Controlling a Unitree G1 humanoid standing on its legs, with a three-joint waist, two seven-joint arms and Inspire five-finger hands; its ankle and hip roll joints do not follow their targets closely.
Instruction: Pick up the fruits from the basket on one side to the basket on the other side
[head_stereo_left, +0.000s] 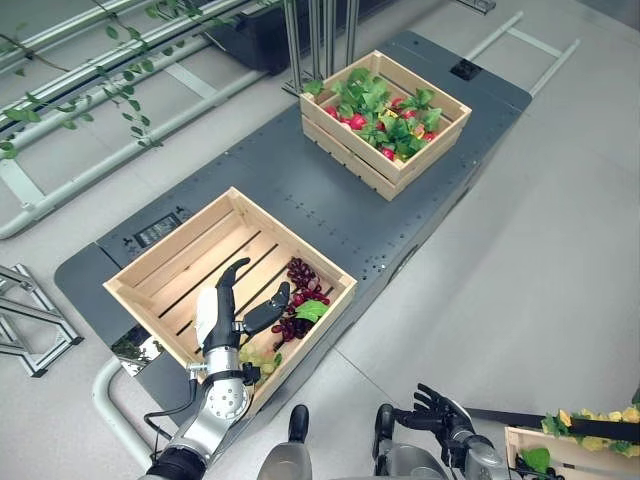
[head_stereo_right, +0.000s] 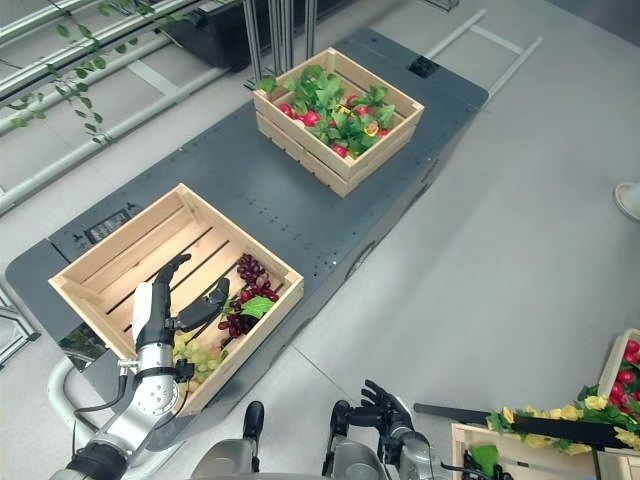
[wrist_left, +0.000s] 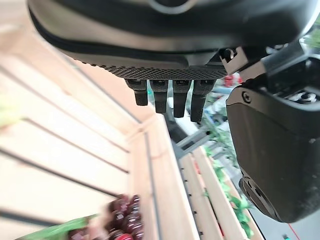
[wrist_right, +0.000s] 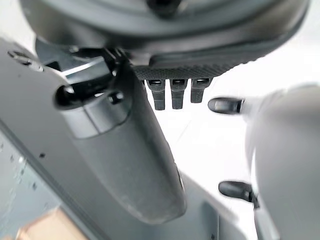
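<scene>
A near wooden crate (head_stereo_left: 150, 262) on the grey platform holds dark purple grapes (head_stereo_left: 300, 278) with a green leaf (head_stereo_left: 311, 310) and a bunch of green grapes (head_stereo_left: 262, 362) in its near corner. My left hand (head_stereo_left: 222, 312) hovers open over this crate, fingers straight, thumb (head_stereo_left: 265, 310) reaching toward the purple grapes (wrist_left: 122, 220), holding nothing. The far crate (head_stereo_left: 355, 157) is full of red fruit (head_stereo_left: 357, 121) and green leaves. My right hand (head_stereo_left: 440, 408) hangs low at the bottom right, off the platform, fingers relaxed and empty.
The grey platform (head_stereo_left: 300, 200) carries both crates with bare room between them. Metal rails with a trailing vine (head_stereo_left: 70, 100) run at the left. Another crate with yellow flowers across it (head_stereo_left: 590, 435) sits on the floor at the lower right.
</scene>
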